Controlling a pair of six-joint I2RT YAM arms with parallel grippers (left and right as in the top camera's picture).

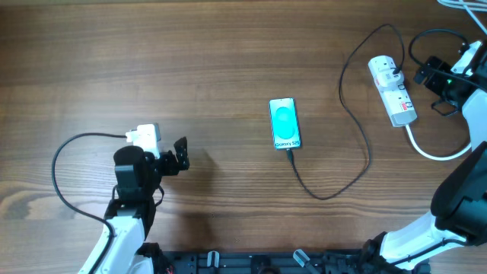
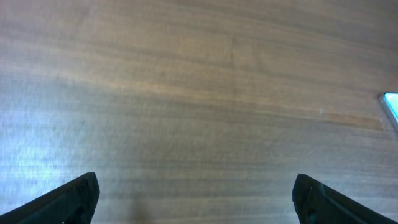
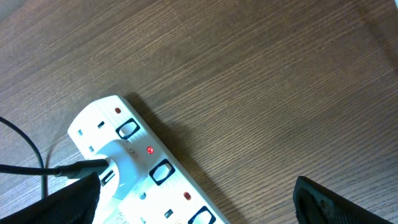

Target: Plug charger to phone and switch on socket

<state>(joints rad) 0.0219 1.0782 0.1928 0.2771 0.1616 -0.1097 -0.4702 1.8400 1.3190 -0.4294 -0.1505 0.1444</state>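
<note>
Your right arm [image 1: 456, 199] is the one for this. Its jaws stand wide and empty, just beside the socket [image 1: 393, 90] on the side away from the phone [image 1: 284, 123], tips turned toward it. The socket lies at the far right of the desk [image 1: 190, 61], its long axis running roughly away from you with a slight slant. The white adapter [image 3: 121, 163] sits on its far end.

In the right wrist view the strip lies ahead and left of the jaws, with the rocker switches [image 3: 160, 171] in a row along its right-hand edge. A red lamp [image 3: 149, 150] glows next to the adapter (so that outlet may already be live; judge it before you press).

The charger [image 1: 368, 154] runs from the adapter in a wide loop to the phone's near end. Its tip meets the edge there, but whether it is fully seated is too small to tell. The phone lies mid-desk, screen up, long axis pointing away from you.

Your left arm [image 1: 129, 179] holds its jaws wide and empty too, over bare wood well left of the phone. Mind the thick white cord [image 1: 430, 154] curling toward the right arm, and the charger's slack beside the strip.
</note>
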